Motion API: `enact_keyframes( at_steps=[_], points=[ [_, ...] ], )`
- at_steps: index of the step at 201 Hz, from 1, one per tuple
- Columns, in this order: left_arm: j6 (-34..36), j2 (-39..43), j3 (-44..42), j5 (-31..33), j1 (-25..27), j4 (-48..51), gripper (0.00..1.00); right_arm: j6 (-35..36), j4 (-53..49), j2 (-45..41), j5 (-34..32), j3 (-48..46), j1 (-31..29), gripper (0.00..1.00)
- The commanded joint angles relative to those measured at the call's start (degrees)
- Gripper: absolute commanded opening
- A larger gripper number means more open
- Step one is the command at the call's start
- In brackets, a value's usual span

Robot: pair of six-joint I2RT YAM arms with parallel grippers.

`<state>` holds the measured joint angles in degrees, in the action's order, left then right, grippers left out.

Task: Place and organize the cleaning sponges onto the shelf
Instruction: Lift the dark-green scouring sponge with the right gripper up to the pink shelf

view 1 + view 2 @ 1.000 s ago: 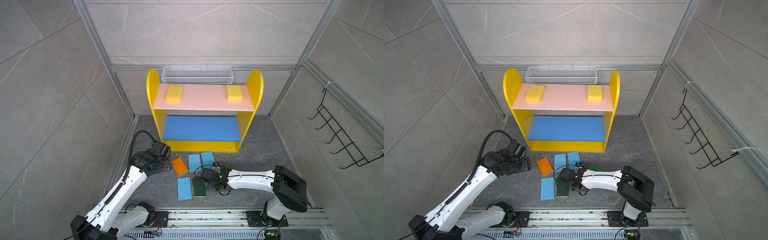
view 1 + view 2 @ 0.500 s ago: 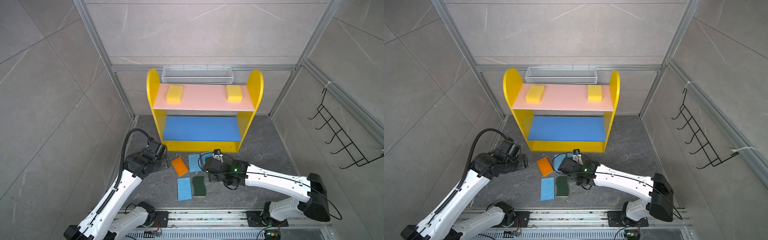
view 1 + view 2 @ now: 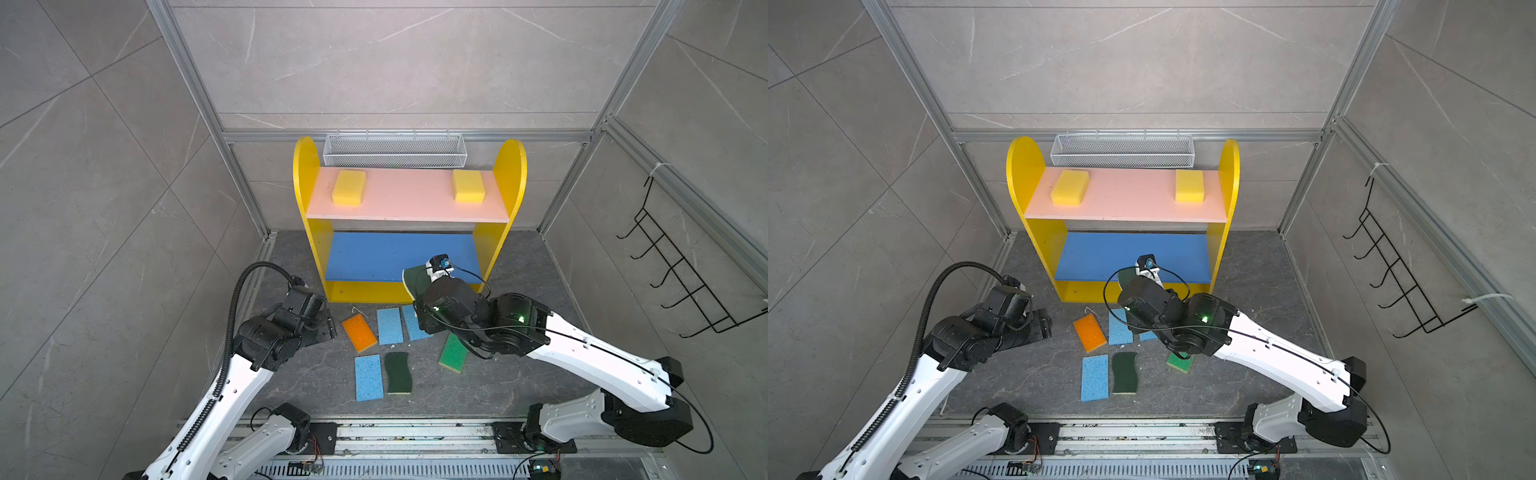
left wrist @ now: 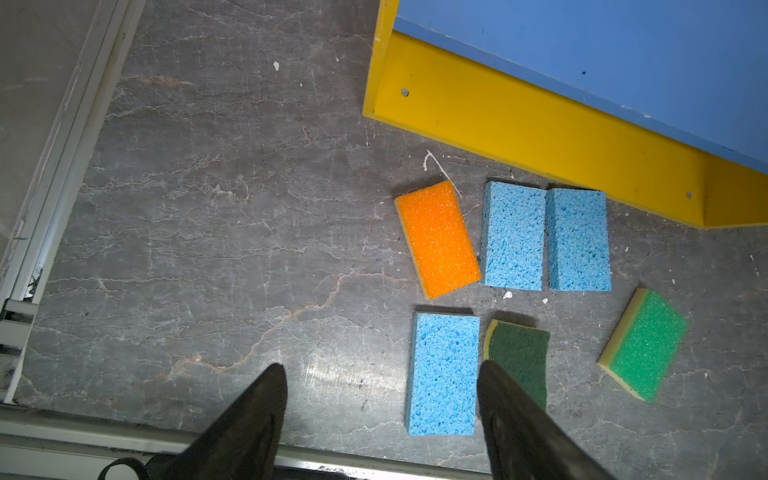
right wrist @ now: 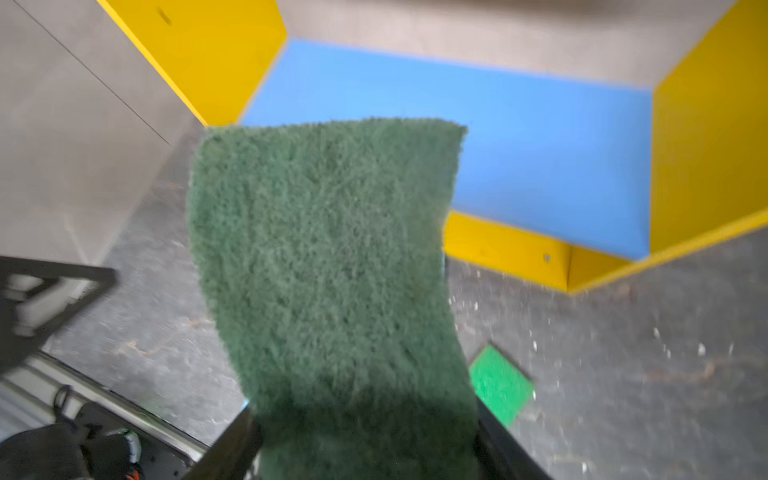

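The yellow shelf (image 3: 306, 187) stands at the back, with two yellow sponges (image 3: 349, 187) (image 3: 468, 185) on its pink upper board (image 3: 407, 201). My right gripper (image 5: 363, 415) is shut on a wavy dark-green scourer (image 5: 328, 249), which hangs at the front edge of the blue lower board (image 3: 374, 253). On the floor lie an orange sponge (image 3: 359, 332), three light-blue sponges (image 4: 513, 237) (image 4: 578, 241) (image 4: 442, 374), a second dark-green scourer (image 3: 398, 372) and a bright-green sponge (image 3: 454, 353). My left gripper (image 4: 380, 368) hangs open and empty above the floor, left of these.
A white wire mesh basket (image 3: 395, 149) hangs behind the shelf. On the right wall is a black wire hook rack (image 3: 681, 282). An aluminium rail (image 3: 415, 432) runs along the front, and tiled walls close in both sides.
My right gripper has lifted the dark-green scourer off the floor and carried it forward to the shelf's blue board. The left arm has barely moved.
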<state>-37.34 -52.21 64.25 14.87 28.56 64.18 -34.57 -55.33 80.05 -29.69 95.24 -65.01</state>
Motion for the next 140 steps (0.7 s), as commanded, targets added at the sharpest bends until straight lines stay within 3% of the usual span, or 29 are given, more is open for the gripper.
enact_keyframes(
  at_steps=[1, 50, 140],
  points=[
    [0.4, 0.5, 0.3, 0.3, -0.4, -0.5, 0.75, 7.5, 1.7, 1.6, -2.4, 6.4, -0.2, 0.65],
    [-0.2, 1.9, -0.7, -0.6, -0.3, -3.0, 0.75, 14.2, 6.2, 5.5, -1.1, 16.6, 2.3, 0.65],
    [-1.7, 4.1, -0.3, -0.8, -0.3, -5.7, 0.75, 15.2, 8.0, 16.7, 5.1, 35.7, 12.4, 0.65]
  ],
)
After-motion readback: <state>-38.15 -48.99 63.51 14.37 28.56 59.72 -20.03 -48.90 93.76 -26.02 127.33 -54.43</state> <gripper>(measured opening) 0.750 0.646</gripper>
